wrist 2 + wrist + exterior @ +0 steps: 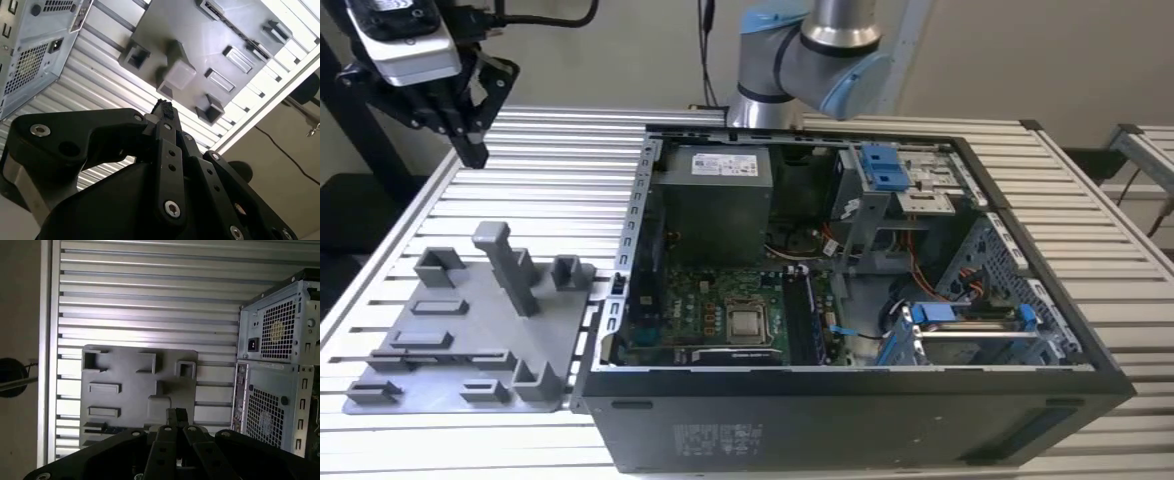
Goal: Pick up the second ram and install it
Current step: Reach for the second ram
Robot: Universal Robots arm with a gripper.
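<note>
My gripper (476, 158) hangs high above the slatted table at the exterior view's far left, beyond the grey fixture plate (454, 330). Its two fingers point down and are pressed together, and I see nothing between them in either wrist view (164, 107) (176, 414). A thin dark strip that looks like the second ram (227, 22) lies in a long slot on the plate's near side (107, 430). The open computer case (854, 410) holds the green motherboard (720, 310), with dark memory slots (807, 315) beside the processor socket.
A tall grey post (507, 265) rises from the fixture plate below the gripper, with smaller grey blocks around it. The arm's base (807, 60) stands behind the case. Blue drive latches (887, 165) and cables crowd the case's right half.
</note>
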